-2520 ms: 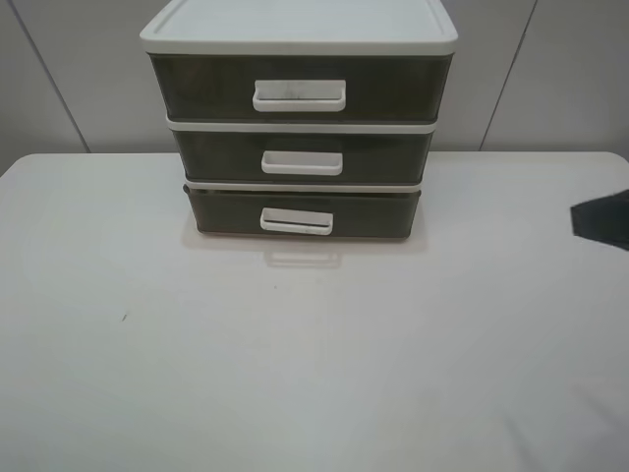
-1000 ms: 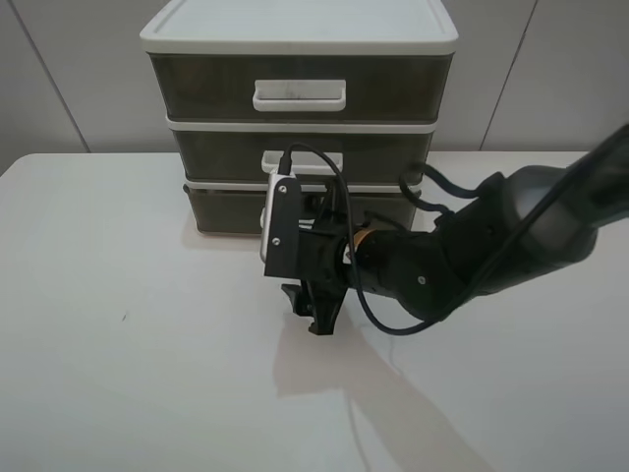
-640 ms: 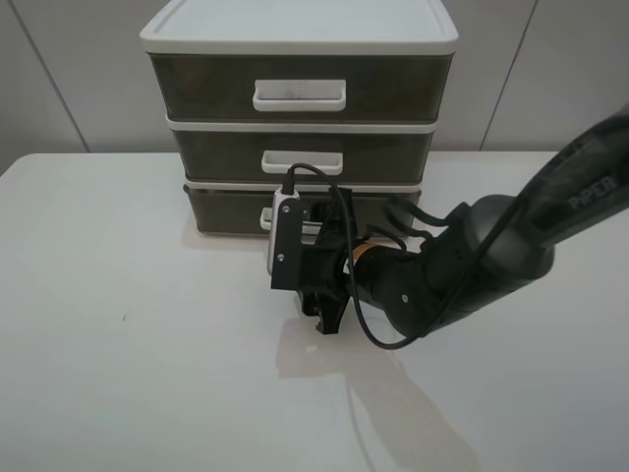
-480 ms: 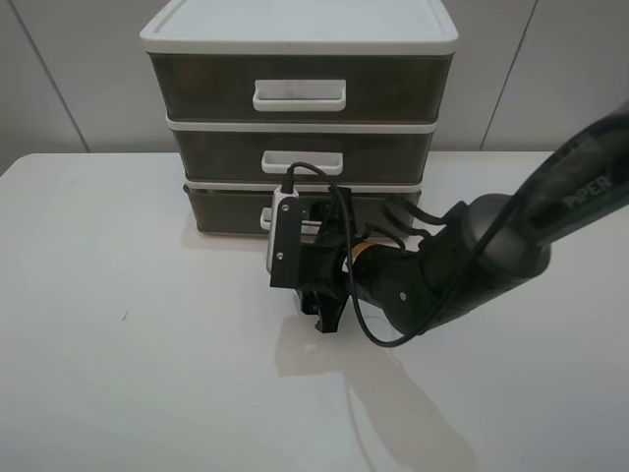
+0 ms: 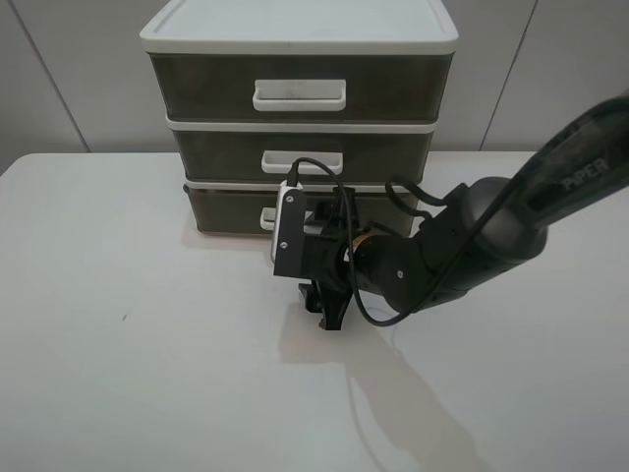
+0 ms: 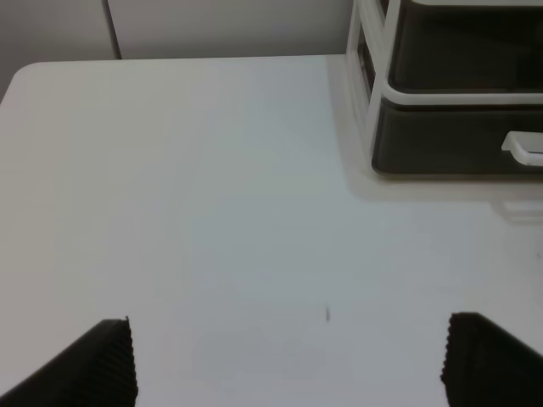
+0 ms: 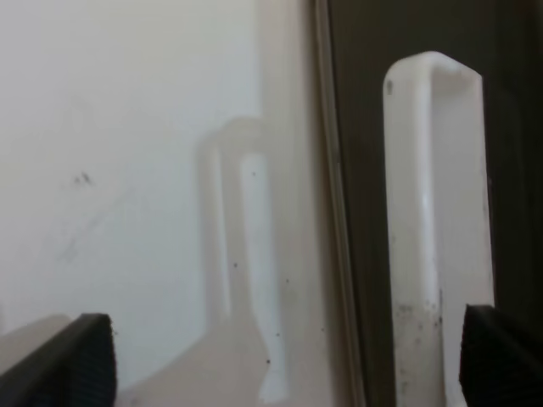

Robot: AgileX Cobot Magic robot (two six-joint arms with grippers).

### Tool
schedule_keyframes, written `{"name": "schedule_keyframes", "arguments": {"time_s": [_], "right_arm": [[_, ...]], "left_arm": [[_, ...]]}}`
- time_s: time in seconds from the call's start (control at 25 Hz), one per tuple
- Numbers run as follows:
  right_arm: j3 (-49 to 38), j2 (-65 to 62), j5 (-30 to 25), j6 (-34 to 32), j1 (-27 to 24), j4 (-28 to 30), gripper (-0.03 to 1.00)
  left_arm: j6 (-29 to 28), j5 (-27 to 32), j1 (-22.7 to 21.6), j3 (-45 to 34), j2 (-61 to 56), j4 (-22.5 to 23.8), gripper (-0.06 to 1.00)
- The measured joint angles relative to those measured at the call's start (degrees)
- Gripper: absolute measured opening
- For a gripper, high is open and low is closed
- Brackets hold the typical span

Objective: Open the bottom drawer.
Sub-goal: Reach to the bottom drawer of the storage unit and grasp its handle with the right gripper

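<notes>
The bottom drawer [image 5: 224, 209] is smoky grey-brown and sits shut in the lowest tier of the white-framed unit. My right arm hides most of its white loop handle [image 5: 266, 217]. My right gripper [image 5: 320, 305] is open and low over the table, just in front of that drawer. In the right wrist view the handle [image 7: 433, 220] is very close, and the dark fingertips [image 7: 76, 356] stand wide apart, touching nothing. My left gripper [image 6: 288, 365] is open and empty, well back from the unit. The left wrist view shows the drawer [image 6: 441, 140] and its handle end [image 6: 526, 146].
The two upper drawers [image 5: 393, 88] [image 5: 388, 157] are shut, under the white lid [image 5: 295, 25]. The unit stands at the back of a white table [image 5: 118, 374], against a grey wall. A black cable [image 5: 324, 177] loops over my right wrist.
My right arm came in from the right edge to the front of the bottom drawer. Over the last half second it edged closer to the handle. The drawer has not moved.
</notes>
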State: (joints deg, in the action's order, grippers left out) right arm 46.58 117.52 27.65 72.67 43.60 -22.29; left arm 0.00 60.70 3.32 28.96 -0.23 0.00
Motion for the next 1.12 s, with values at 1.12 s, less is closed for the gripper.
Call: {"name": "schedule_keyframes", "arguments": {"time_s": [1.12], "right_arm": [[1.6,1.7,-0.1,0.0,-1.9,0.0,0.8]], "left_arm": [[0.0,0.0,0.0,0.0,0.0,0.0,0.74]]}}
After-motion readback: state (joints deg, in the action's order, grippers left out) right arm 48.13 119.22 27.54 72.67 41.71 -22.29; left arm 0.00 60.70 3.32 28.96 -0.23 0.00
